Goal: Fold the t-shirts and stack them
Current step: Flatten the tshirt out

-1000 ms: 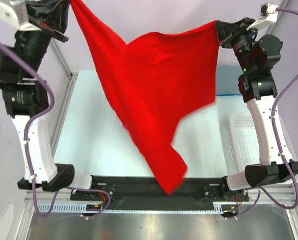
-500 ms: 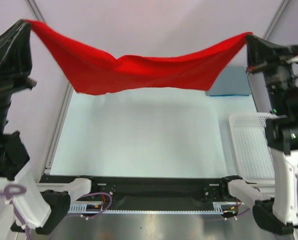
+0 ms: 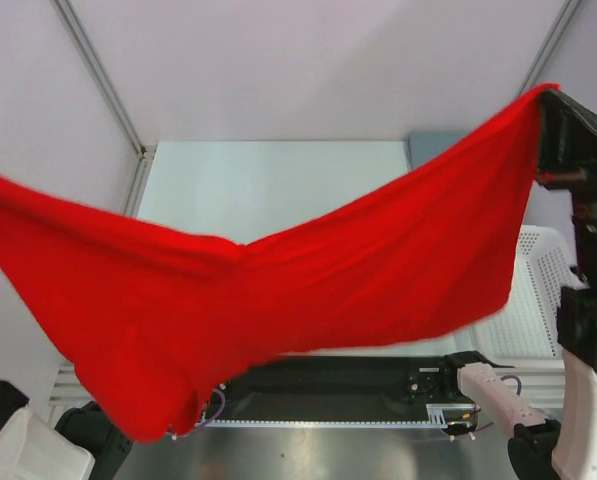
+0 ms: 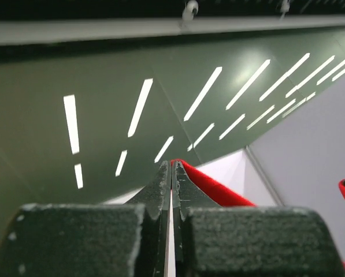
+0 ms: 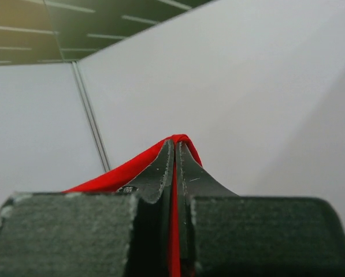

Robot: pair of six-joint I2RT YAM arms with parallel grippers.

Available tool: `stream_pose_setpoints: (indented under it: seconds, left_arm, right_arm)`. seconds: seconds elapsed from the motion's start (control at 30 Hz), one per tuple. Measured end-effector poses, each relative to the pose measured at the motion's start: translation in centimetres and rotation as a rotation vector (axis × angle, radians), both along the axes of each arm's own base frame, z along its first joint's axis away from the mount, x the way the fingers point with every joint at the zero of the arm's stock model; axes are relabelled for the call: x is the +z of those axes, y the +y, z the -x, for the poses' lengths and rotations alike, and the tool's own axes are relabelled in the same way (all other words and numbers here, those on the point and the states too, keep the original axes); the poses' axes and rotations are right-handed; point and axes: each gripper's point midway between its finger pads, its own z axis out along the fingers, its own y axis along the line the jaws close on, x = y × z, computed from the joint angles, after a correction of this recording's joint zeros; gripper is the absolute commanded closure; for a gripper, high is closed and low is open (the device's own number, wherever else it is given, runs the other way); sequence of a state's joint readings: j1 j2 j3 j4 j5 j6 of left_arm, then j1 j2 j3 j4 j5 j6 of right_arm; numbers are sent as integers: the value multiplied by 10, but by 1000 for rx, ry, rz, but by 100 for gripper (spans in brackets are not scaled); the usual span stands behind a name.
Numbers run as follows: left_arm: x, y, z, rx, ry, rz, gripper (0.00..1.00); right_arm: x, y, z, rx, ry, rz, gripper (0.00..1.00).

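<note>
Aloft, left hand (image 4: 171, 168) and right hand (image 5: 174, 145) pinch the soft, sagging red t-shirt (image 3: 278, 290).

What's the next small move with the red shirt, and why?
Probably lower both arms together to spread the red t-shirt on the table. The left gripper and right gripper are each shut on its edge, and it hangs sagging in mid-air between them, unfolded.

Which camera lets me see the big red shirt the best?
The top view: the bright red cloth t-shirt hangs spread wide, nearly all of it showing. Each wrist view shows only a small red edge pinched at the shut jaws.
</note>
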State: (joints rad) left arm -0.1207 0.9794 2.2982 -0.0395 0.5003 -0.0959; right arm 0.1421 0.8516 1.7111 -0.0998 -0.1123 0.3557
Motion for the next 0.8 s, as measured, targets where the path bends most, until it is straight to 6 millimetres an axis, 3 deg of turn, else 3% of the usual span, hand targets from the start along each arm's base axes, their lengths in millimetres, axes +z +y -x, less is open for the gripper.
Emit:
stream_pose_setpoints:
  seconds: [0.1,0.17,0.23,0.27,0.33,0.4,0.47,0.53,0.63,0.7,0.8]
  left_arm:
    - [-6,-5,-50,19,74,-11,100]
    - [-20,-10,-100,32,160,-24,100]
    - [-51,-17,-176,41,292,-39,100]
    - [-71,-20,-211,46,350,-39,100]
    - [-131,-28,-293,56,523,-53,100]
    - [-189,-32,-356,76,674,-64,100]
    - [-272,-33,-428,124,871,-82,100]
    - [-343,-29,-467,178,1021,-98,100]
    - [-428,-12,-493,248,1189,-106,100]
    - [-462,8,-502,299,1250,-86,100]
    - [-497,52,-519,387,1315,-32,100]
  right_arm:
    - [-24,11,-68,13,108,5,100]
    - [-51,20,-121,24,198,10,100]
    - [-88,29,-178,33,304,13,100]
    - [-114,34,-210,37,368,17,100]
    - [-167,42,-260,43,492,26,100]
    - [-223,52,-300,54,609,35,100]
    - [-270,60,-330,65,697,47,100]
    - [-312,72,-360,82,756,57,100]
    - [-365,92,-395,118,831,71,100]
    - [-392,106,-421,141,858,79,100]
    - [-428,127,-459,175,885,88,100]
